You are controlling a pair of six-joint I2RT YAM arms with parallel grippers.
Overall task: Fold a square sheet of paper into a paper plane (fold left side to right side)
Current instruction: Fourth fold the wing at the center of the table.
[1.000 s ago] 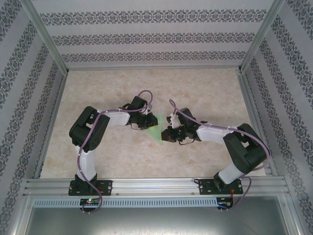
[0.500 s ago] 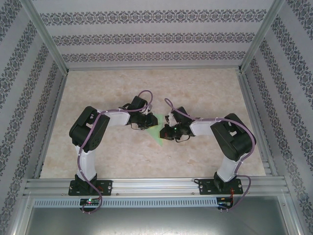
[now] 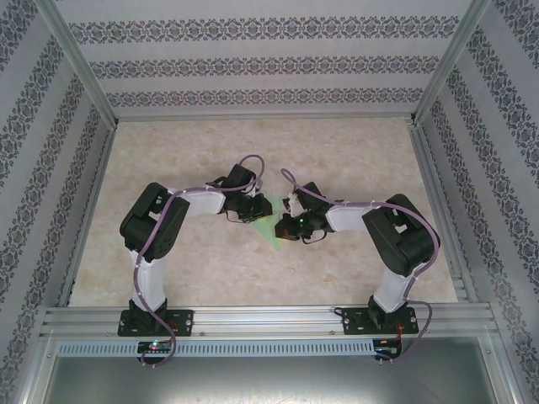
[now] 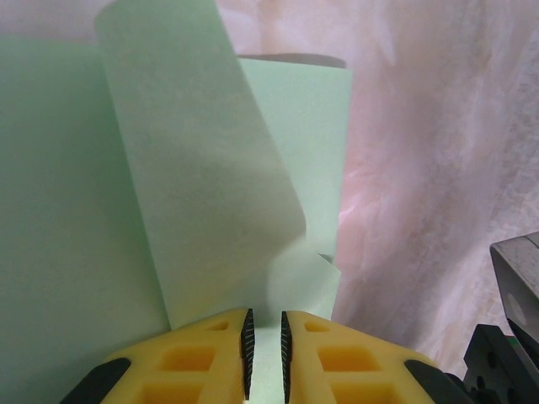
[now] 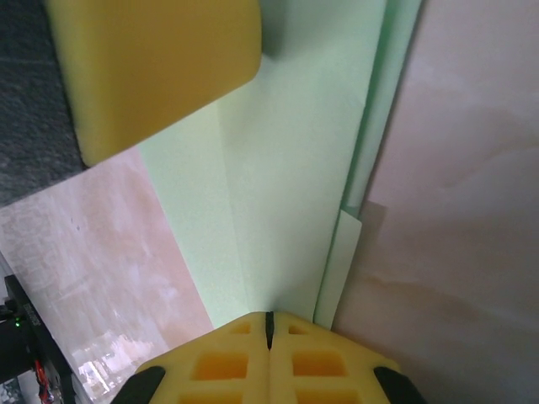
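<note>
The light, limp thin pale mint-green paper sheet [image 4: 67, 210] lies under the pressed-together right gripper [image 5: 269, 324] and curls up ahead of the barely parted left gripper [image 4: 265, 353], whose grip I cannot tell; it is probably best pinched at its free edge.

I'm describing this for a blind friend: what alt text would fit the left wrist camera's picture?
Pale green paper lies on a pinkish table, one flap curling up from the left gripper, whose yellow fingers are slightly parted. A dark bit of the other arm shows at lower right.
</note>
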